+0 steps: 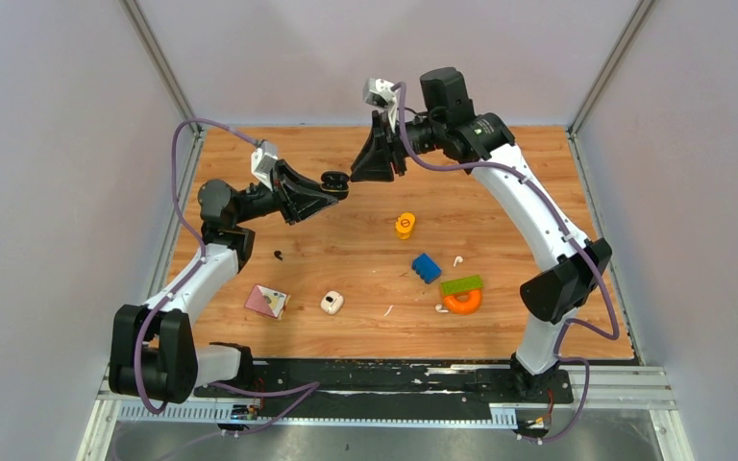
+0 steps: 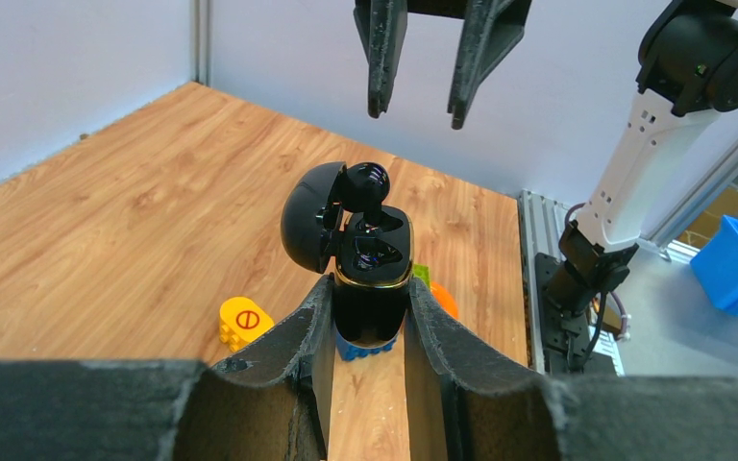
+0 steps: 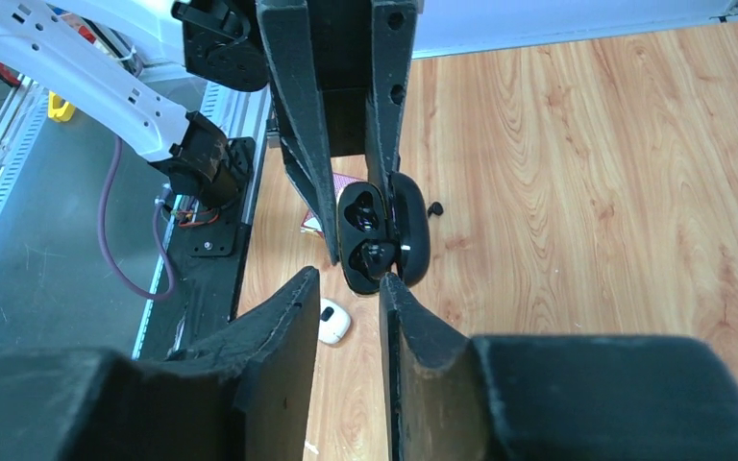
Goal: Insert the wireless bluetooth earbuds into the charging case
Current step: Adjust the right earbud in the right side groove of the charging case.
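Left wrist: left hand (image 2: 370, 285) clamps open black case (image 2: 373, 252); right hand (image 2: 416, 117) parted, empty.

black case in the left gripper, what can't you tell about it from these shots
Top external: black case too small to see any earbud in it.
Left wrist: its base is partly hidden by the left gripper.
Right wrist: the right gripper fingertip overlaps the case's edge; touching or not, unclear.
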Robot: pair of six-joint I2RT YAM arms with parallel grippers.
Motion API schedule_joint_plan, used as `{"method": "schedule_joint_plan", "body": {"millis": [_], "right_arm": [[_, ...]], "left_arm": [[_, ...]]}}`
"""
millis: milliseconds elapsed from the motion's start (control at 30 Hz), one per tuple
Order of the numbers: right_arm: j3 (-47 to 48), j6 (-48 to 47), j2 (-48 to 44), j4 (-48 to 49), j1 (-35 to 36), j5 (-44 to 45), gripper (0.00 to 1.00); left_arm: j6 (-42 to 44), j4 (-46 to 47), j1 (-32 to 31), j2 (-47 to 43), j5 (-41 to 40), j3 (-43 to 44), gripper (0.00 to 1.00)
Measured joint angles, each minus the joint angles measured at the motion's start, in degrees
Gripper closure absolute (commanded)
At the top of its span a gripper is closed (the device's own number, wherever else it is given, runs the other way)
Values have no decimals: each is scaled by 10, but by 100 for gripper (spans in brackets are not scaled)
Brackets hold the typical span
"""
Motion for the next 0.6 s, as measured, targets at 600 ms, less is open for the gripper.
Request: {"method": "schedule_joint_plan", "body": {"millis": [600], "right_arm": [[13, -50, 23, -29, 18, 7, 64]], "left_arm": [[0, -1, 0, 0, 2, 0, 100]]}}
